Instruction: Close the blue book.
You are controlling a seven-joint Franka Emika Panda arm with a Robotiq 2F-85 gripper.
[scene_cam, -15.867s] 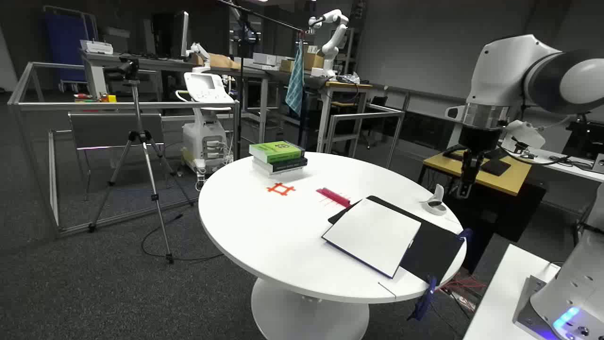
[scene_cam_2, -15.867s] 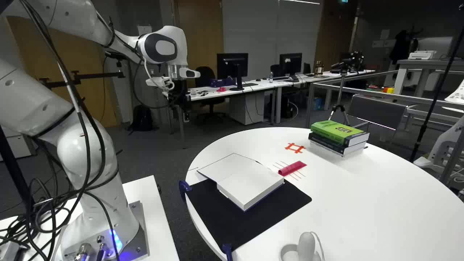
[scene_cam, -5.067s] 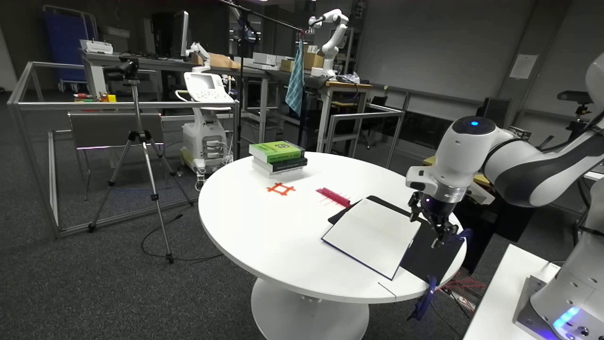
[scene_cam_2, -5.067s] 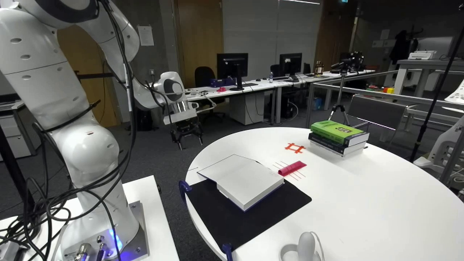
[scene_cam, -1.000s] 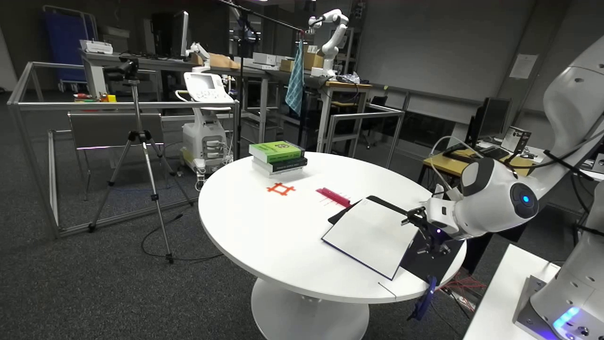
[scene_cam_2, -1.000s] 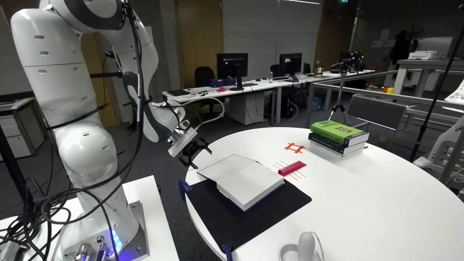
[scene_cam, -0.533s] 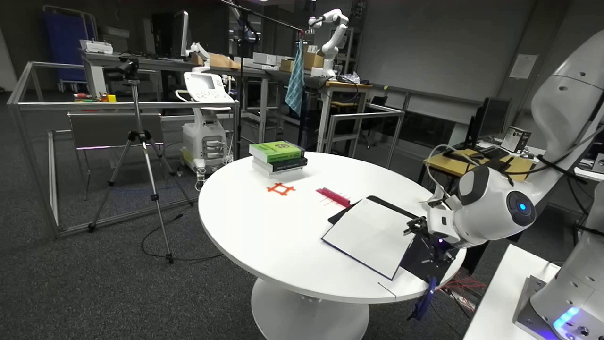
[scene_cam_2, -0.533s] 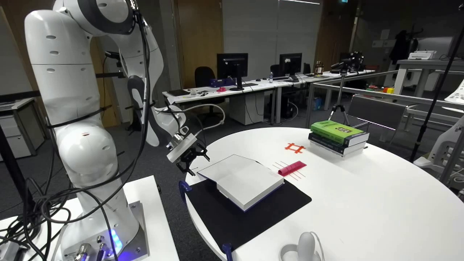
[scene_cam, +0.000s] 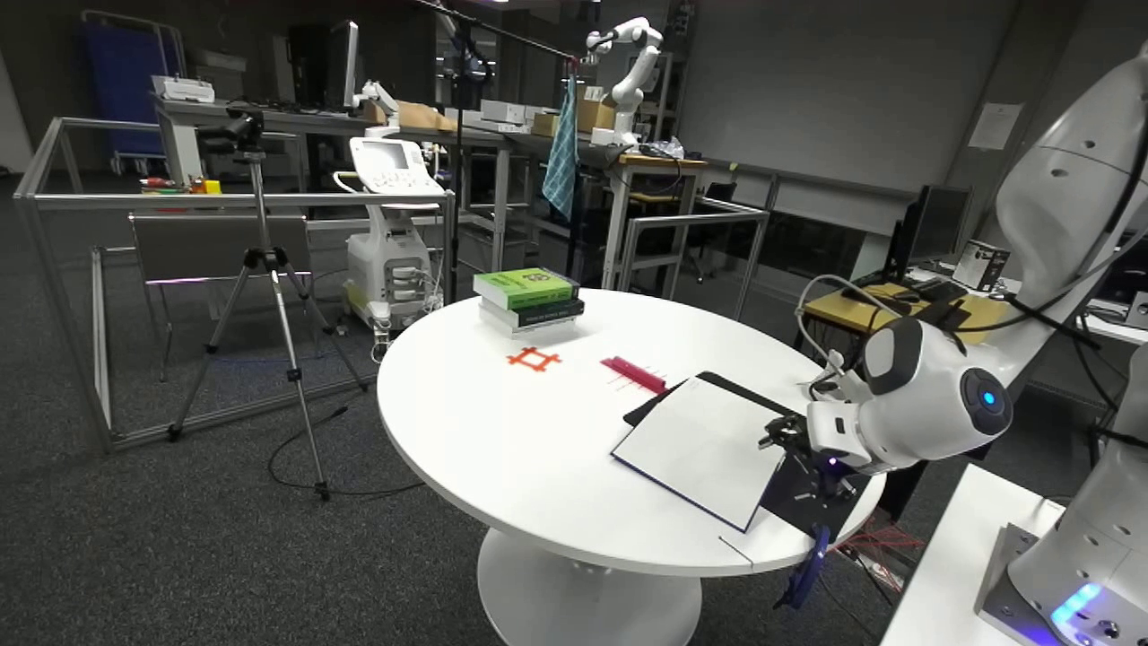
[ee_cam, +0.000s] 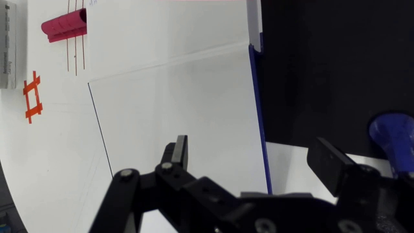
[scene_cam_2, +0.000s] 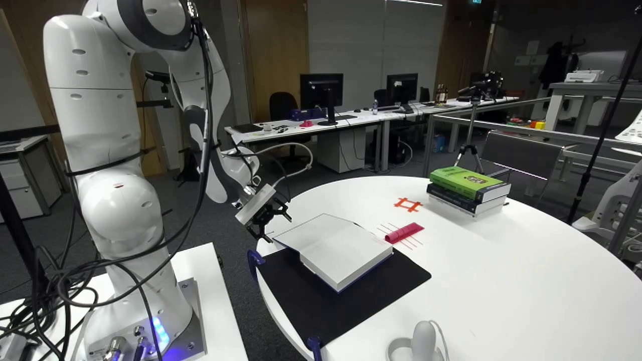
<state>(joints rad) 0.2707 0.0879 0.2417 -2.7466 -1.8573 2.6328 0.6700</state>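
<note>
The blue book (scene_cam: pixel 704 449) lies open on the table, white pages up; it also shows in an exterior view (scene_cam_2: pixel 346 250). Its navy cover shows only as a thin rim, and the cover's outer face is hidden. In the wrist view the thin cover side of the book (ee_cam: pixel 200 113) has a blue edge running between my fingers. My gripper (ee_cam: pixel 250 145) is open and empty. One finger appears over the white inside, the other beyond the blue edge. In both exterior views the gripper (scene_cam: pixel 785 469) (scene_cam_2: pixel 279 229) is tilted beside the book's cover corner, seemingly not touching.
A black mat (scene_cam_2: pixel 361 311) lies under the book, held by blue clamps (scene_cam_2: pixel 255 258) (ee_cam: pixel 394 136) at the table edge. A pink-red strip (scene_cam_2: pixel 404 232), orange tape (scene_cam_2: pixel 408 204), a stack of books with a green one on top (scene_cam_2: pixel 469 183) and a white controller (scene_cam_2: pixel 424 346) are on the table.
Since the oldest frames the arm has come down from high up and tilted its gripper towards the book. In the last second it has lowered slightly. The book has not visibly moved.
</note>
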